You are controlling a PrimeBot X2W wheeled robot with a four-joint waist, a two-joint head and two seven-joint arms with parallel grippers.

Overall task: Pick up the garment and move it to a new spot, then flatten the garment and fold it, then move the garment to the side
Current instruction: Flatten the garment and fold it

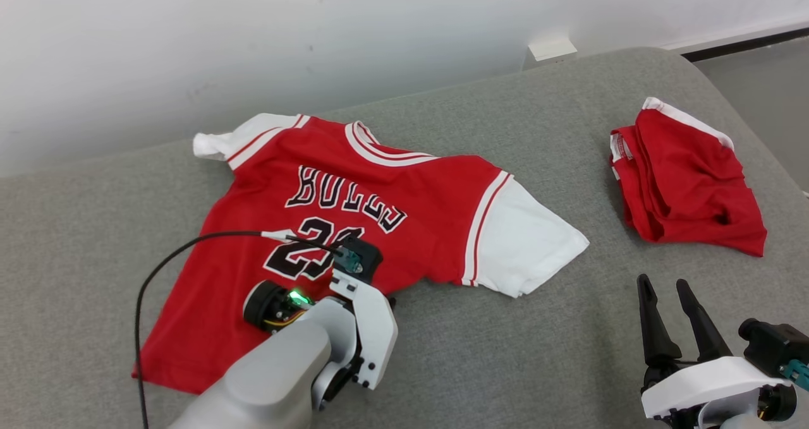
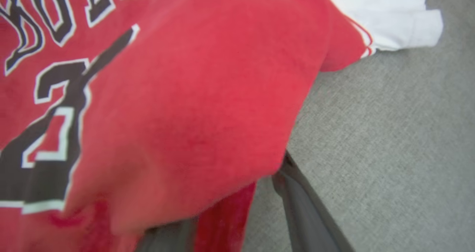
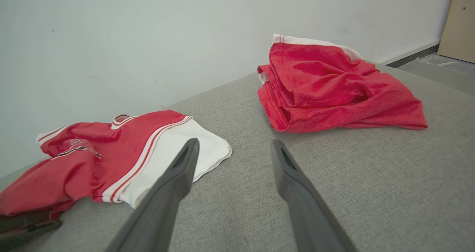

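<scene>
The left gripper (image 2: 237,192) has its fingers (image 2: 304,215) standing apart at the near hem of the red jersey (image 1: 379,182). In the left wrist view one dark finger lies bare on the grey padded surface (image 1: 505,353). The other is mostly under red cloth, and a strip of hem lies between the two. I cannot tell whether they are pinching the cloth. In the head view the pale left forearm reaches in from the bottom edge and covers that part of the hem. A green light (image 1: 297,299) glows on the wrist, and a black cable (image 1: 145,283) loops out over the jersey's left side.

The jersey lies spread out with its collar toward the white wall (image 1: 189,37), its white sleeves out to either side and its dark lettering facing up.

The right gripper (image 1: 663,287) hangs low at the right, fingers wide apart and holding nothing, pointing toward a crumpled red garment (image 1: 689,189) that lies well apart from the jersey
</scene>
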